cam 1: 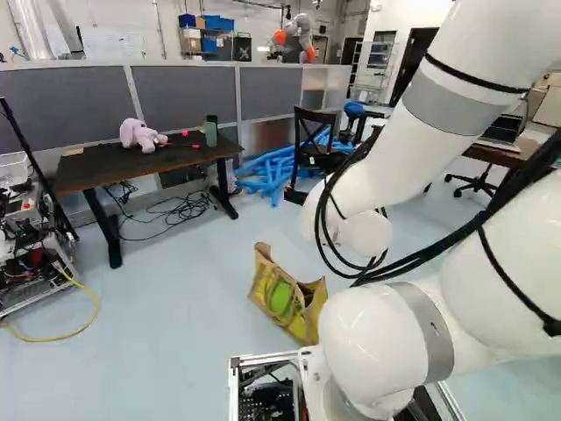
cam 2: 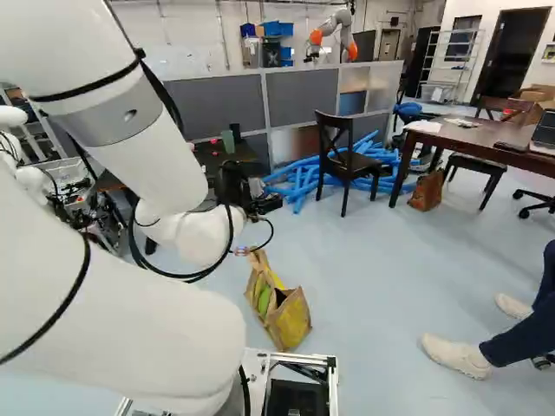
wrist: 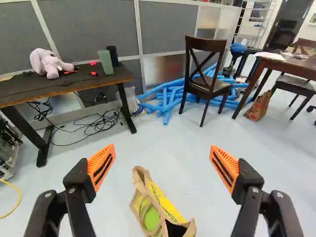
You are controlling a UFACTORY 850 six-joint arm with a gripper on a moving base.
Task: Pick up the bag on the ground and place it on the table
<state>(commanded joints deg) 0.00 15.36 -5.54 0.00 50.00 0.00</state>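
Item, one bag (cam 1: 313, 326), tan with yellow and green sides, open-topped: stands on the floor (cam 1: 175, 351), just ahead of the base.
Item, one gripper (cam 2: 236, 186), black, two fingers with orange pads (wrist: 101, 167): fingers spread wide, nothing held; in the wrist view the bag shows in the gap between them, farther down and untouched.
Item, one black-topped table (wrist: 57, 86): lies beyond the bag and to its left, bearing a pink plush toy (wrist: 48, 63), a green cup (wrist: 105, 62) and a black cylinder (wrist: 112, 55).
Item, black cables (wrist: 101, 123): loose on the floor, beyond the bag to its left.
Item, one dark wooden chair (wrist: 206, 84): beyond the bag, to its right in the wrist view.
Item, blue tubes (wrist: 168, 101): heaped beyond the bag, partly behind the chair.
Item, one brown table (cam 2: 447, 141): beyond the bag, far to its right, with a brown paper bag (cam 2: 427, 191) by its leg.
Item, one yellow cable (cam 1: 74, 334): well left of the bag.
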